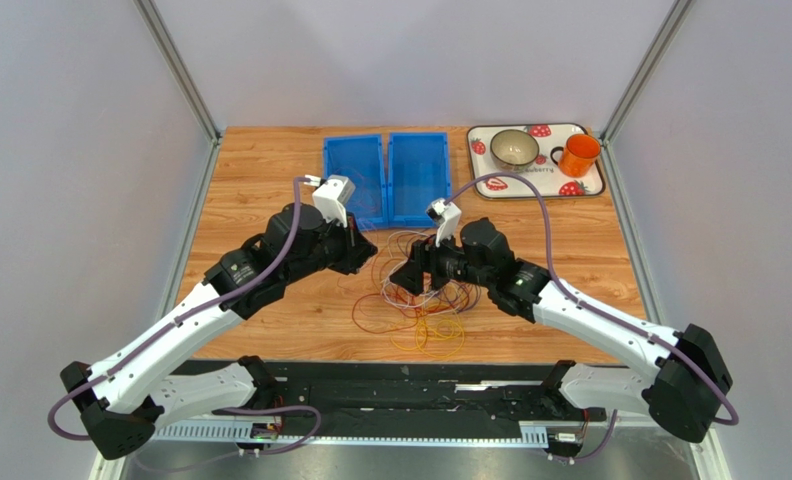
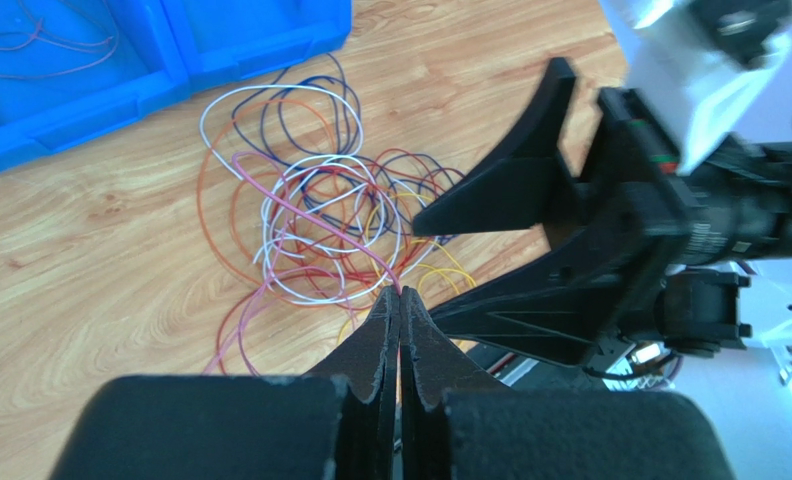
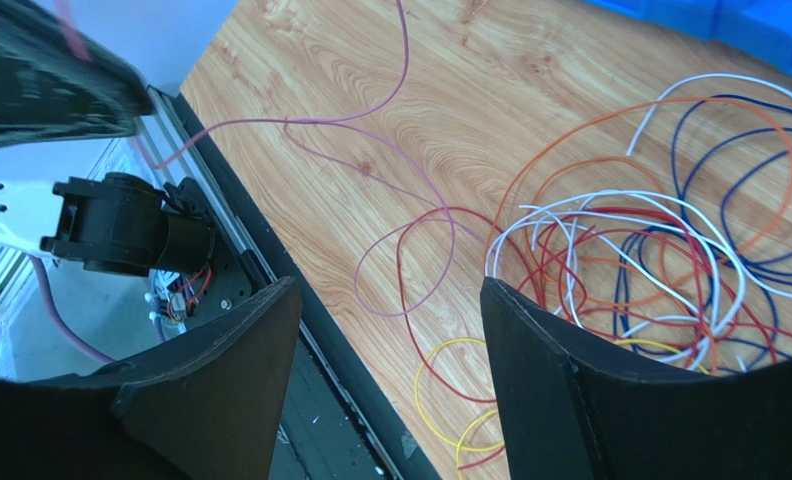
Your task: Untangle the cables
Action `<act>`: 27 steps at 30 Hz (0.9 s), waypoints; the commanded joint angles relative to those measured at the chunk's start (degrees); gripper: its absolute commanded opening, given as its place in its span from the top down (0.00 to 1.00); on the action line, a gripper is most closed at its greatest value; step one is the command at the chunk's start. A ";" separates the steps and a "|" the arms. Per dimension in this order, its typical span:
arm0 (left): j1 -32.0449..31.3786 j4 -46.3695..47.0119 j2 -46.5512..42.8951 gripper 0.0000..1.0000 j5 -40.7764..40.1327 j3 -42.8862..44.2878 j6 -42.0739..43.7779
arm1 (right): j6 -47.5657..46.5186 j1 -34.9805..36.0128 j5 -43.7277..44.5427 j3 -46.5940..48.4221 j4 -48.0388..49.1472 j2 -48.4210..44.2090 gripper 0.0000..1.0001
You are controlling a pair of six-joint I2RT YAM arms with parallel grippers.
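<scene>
Roughly mid-surface [image 1: 270, 170], toward the near edge, sits one tangle of cables [image 1: 420, 300] in white, red, orange, yellow, dark blue and pink, too knotted to count strands. Two blue bins sit at the far edge, and only the top view shows one tray [image 1: 590, 185] in the far right corner, holding one bowl [image 1: 514, 148] and one orange mug [image 1: 578, 155]. Only the left wrist view shows the left end effector [image 2: 400, 295] clenched on a pink cable [image 2: 380, 270] leading out of the tangle, while the right wrist view shows the right end effector [image 3: 390, 290] released, jaws wide with nothing between them, above the tangle's edge.
</scene>
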 commanded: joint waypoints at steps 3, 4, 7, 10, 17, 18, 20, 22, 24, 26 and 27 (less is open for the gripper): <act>0.20 3.63 -3.69 1.00 4.41 1.59 -0.53 | -1.97 0.00 -7.78 -1.85 17.31 5.18 0.29; 0.20 3.54 -3.86 1.00 4.33 1.77 -0.70 | -1.97 0.00 -9.36 -1.68 18.54 5.71 0.29; 0.37 3.27 -4.22 1.00 4.59 2.30 -1.23 | -2.14 0.09 -12.28 -1.85 22.50 7.39 0.29; 0.37 3.36 -3.87 1.00 4.85 3.09 -1.67 | -3.63 0.09 -10.96 -3.16 26.19 8.35 0.29; 0.55 4.06 -3.16 1.00 6.26 5.11 -2.20 | -3.64 0.09 -13.76 -3.70 36.38 12.21 0.30; 0.55 4.15 -2.99 1.00 6.17 5.89 -2.03 | -3.46 0.09 -14.03 -3.52 37.00 12.66 0.30; 0.64 3.80 -2.37 1.00 6.34 6.69 -1.76 | -2.67 0.09 -14.21 -3.52 39.54 13.36 0.30; 0.73 3.62 -1.85 1.00 6.61 7.57 -1.76 | -1.71 0.09 -13.95 -3.78 41.31 13.54 0.30; 0.81 3.80 -1.41 1.00 6.87 8.10 -1.85 | 0.49 0.09 -14.12 -4.22 44.73 14.59 0.30; 0.81 3.97 -1.05 1.00 7.05 8.36 -1.85 | 2.59 0.09 -14.65 -4.31 48.23 15.65 0.30; 0.90 3.98 -0.97 1.00 7.14 8.45 -1.85 | 3.12 0.09 -14.56 -4.40 49.39 16.35 0.30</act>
